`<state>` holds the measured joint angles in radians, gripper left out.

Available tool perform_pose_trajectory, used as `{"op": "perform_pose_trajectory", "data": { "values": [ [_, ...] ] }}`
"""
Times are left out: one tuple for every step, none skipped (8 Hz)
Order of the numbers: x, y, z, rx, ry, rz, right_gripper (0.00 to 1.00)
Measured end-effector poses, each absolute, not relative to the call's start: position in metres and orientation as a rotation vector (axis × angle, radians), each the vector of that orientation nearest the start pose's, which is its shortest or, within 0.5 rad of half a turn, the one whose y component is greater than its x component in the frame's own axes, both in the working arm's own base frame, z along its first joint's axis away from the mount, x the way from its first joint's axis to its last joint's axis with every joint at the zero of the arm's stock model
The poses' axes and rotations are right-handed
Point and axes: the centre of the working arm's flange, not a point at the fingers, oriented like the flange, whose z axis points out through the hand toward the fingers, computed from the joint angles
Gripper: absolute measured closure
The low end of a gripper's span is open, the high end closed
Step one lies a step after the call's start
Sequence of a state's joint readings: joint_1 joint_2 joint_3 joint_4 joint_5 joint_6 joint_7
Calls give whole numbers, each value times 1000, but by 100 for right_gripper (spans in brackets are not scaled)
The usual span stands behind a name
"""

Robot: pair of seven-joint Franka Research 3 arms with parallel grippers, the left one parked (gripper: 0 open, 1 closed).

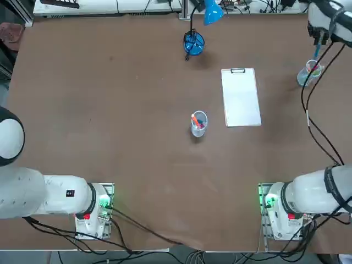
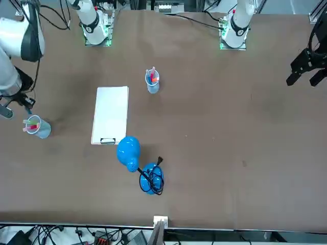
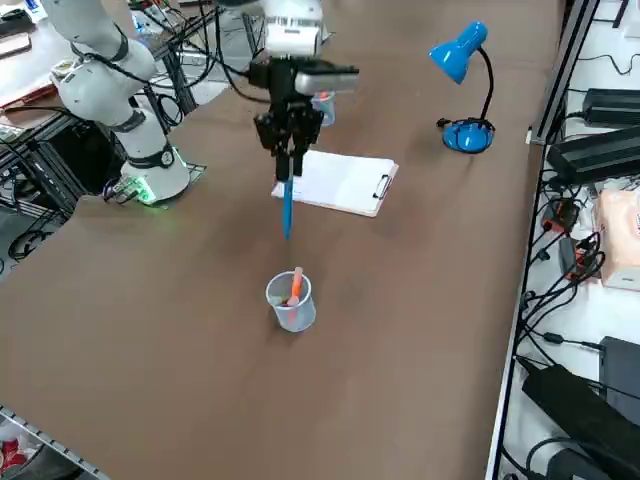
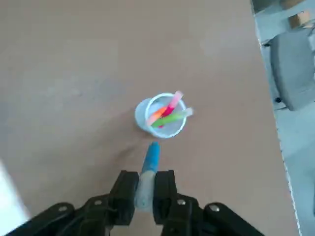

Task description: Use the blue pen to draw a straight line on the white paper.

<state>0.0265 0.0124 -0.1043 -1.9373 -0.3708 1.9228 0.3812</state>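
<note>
Left to right, robot's way: blue lamp [image 1: 212,11] at the desk's [image 1: 121,110] far side, left cup [image 1: 199,124] with a few pens nearer the bases. Right of both lay the white paper [image 1: 241,99] on its clipboard, flat, clip [image 1: 238,70] at the far end, nothing drawn that I could see. Furthest right: right cup [image 3: 291,304] with other pens, and the right tool [image 4: 146,183] above it, closed down on the blue pen [image 4: 151,158]. Pen hung point-end down, out of the cup, well apart from the paper.

Handling, my read: pen looked light, stiff, probably slick plastic; could twist or slide up under push. Grip was on the whitish barrel, blue end free, which seemed the right place. Light contact needed; paper looked thin, board should back it.
</note>
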Motion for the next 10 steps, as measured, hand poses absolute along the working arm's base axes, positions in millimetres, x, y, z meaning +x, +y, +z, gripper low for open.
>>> {"op": "perform_pose_trajectory", "data": {
  "values": [
    [550,-63,490,-3393,516,15,84],
    [541,-55,499,-3342,469,68,84],
    [534,-40,505,-3279,434,113,84],
    [528,-23,511,-3206,414,148,84],
    [524,-4,513,-3150,382,176,84],
    [519,16,512,-3128,332,190,84],
    [512,36,505,-3123,275,175,84],
    [504,51,493,-3117,228,129,84],
    [493,66,480,-3113,181,89,84],
    [485,79,467,-3112,137,68,84]
  ]
}}
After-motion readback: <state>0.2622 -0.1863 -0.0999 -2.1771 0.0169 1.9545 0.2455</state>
